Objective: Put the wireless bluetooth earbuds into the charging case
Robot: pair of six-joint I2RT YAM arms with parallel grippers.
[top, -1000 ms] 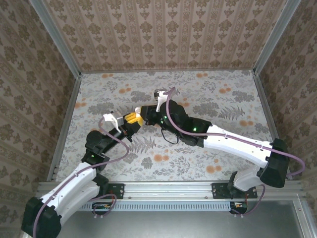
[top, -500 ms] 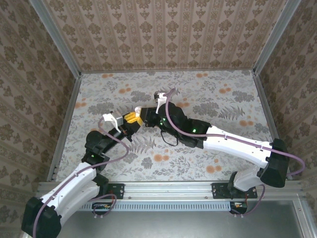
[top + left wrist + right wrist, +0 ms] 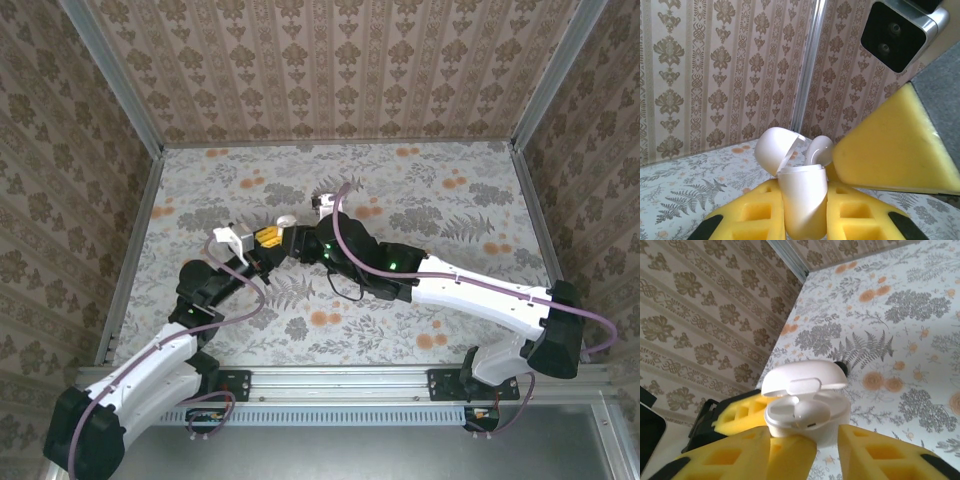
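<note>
My left gripper [image 3: 802,197] is shut on the white charging case [image 3: 804,205], held upright off the table with its lid [image 3: 775,149] hinged open. A glossy white earbud [image 3: 819,149] pokes out of the case's top; in the right wrist view this earbud [image 3: 810,412] lies in a well of the case [image 3: 832,427]. My right gripper [image 3: 802,434] is open just above the case, its yellow pads [image 3: 880,455] apart and nothing between them. From above, the case [image 3: 285,222] shows between the left gripper [image 3: 268,240] and the right gripper [image 3: 300,236].
Both arms meet over the middle-left of the floral tabletop [image 3: 440,200]. Patterned walls and metal rails [image 3: 130,260] close in the table at the left, back and right. A small dark object [image 3: 841,367] lies on the table behind the case lid; what it is I cannot tell.
The right gripper's jaws have spread apart over the case. Both grippers shifted slightly, and the white lid now shows from above.
</note>
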